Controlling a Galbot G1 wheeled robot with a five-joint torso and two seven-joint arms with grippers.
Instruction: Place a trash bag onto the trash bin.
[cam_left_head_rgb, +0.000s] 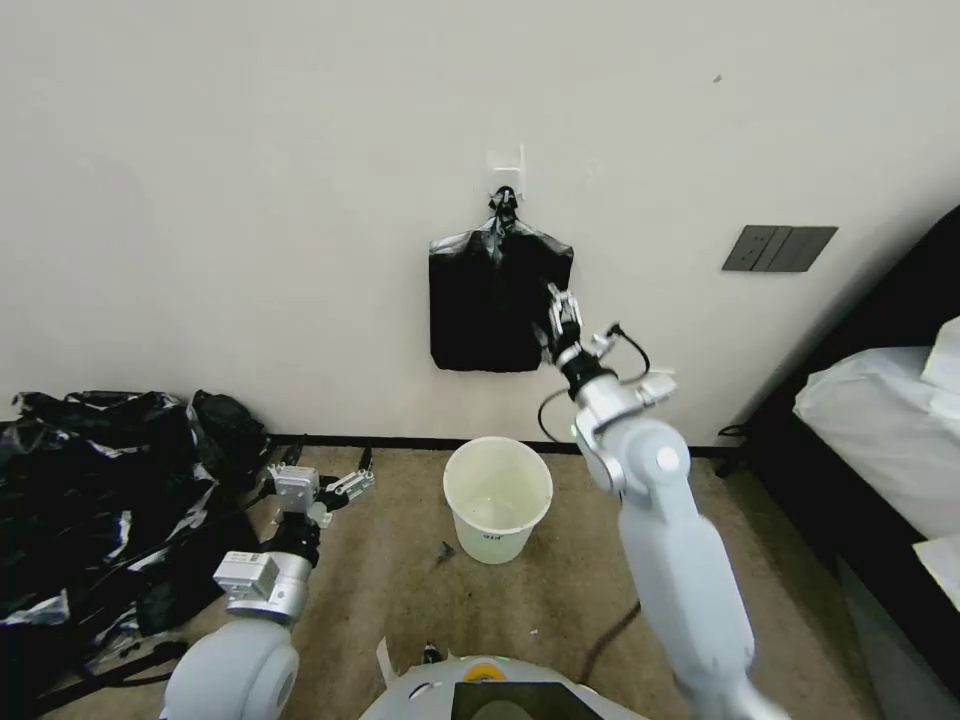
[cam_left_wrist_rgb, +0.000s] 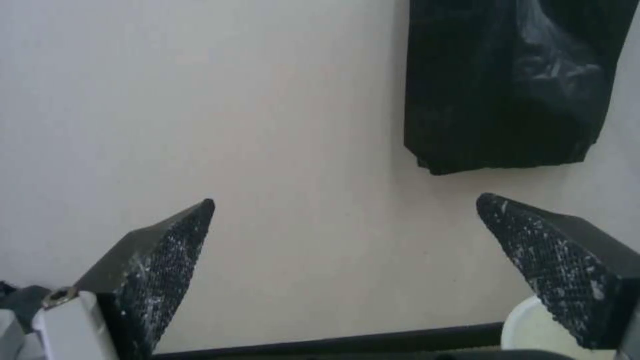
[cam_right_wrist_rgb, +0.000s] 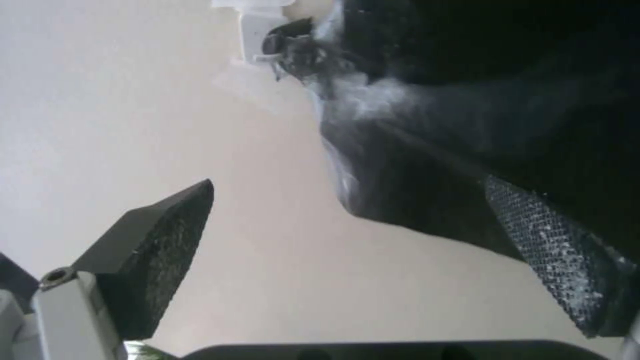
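The wall (cam_left_head_rgb: 250, 200) carries a flat black pack (cam_left_head_rgb: 490, 305) with a knotted top, hung from a small white hook (cam_left_head_rgb: 507, 165); to the robot's left a big heap of black plastic (cam_left_head_rgb: 90, 500) lies on the floor (cam_left_head_rgb: 560, 600); between them, at the foot of the wall, stands the trash bin (cam_left_head_rgb: 497, 497), a white bucket, upright and unlined, its inside bare. By my reading the task is at its very start; no single trash bag has been drawn free, and none is on the bin. The right end effector (cam_left_head_rgb: 562, 310) is raised to the pack's lower right part, its jaws spread wide, one pad (cam_right_wrist_rgb: 560, 255) against or just before the black plastic, nothing gripped. The left end effector (cam_left_head_rgb: 345, 482) waits low near the heap, also spread open and empty. What remains, it seems: pull out a bag, open it, and fit it over the bin's rim.
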